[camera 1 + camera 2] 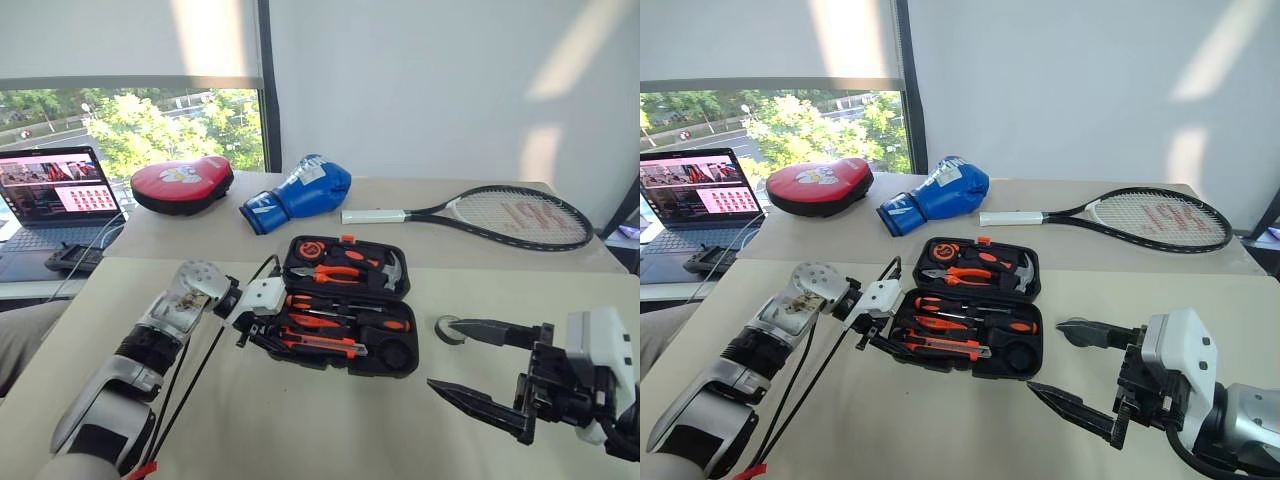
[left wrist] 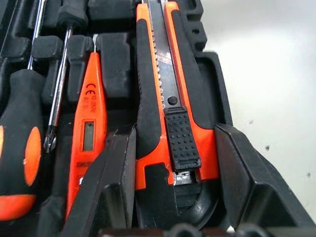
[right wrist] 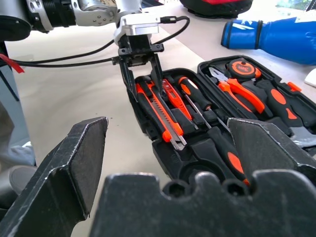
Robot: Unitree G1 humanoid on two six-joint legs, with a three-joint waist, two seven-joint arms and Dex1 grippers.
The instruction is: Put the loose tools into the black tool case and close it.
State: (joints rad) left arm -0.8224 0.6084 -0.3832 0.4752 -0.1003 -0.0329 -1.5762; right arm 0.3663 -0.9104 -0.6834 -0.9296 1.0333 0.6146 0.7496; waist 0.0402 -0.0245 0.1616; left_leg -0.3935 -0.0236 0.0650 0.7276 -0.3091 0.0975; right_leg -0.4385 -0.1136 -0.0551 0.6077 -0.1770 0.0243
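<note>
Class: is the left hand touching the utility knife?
Cannot tell. In the left wrist view the left hand straddles the utility knife, but neither contact nor gap shows plainly.

Tape roll (image 1: 449,329) half hidden behind right hand (image 1: 470,365) (upper finger); laptop (image 1: 52,196) cut by frame edge.

A: What encloses the scene at the rear?
B: A plain white wall (image 1: 420,90), with soft patches of daylight falling across it, and to its left a window (image 1: 150,125) under a lowered pale roller blind (image 1: 120,40). A dark frame post (image 1: 268,90) separates the two.

A: What lies beyond the glass?
B: Sunlit green trees and a stretch of road.

A: And the furniture?
B: Two beige tables: a near table (image 1: 300,430) and a far table (image 1: 440,255) set edge to edge, a narrow seam between them. Lighting is bright and natural throughout.
</note>
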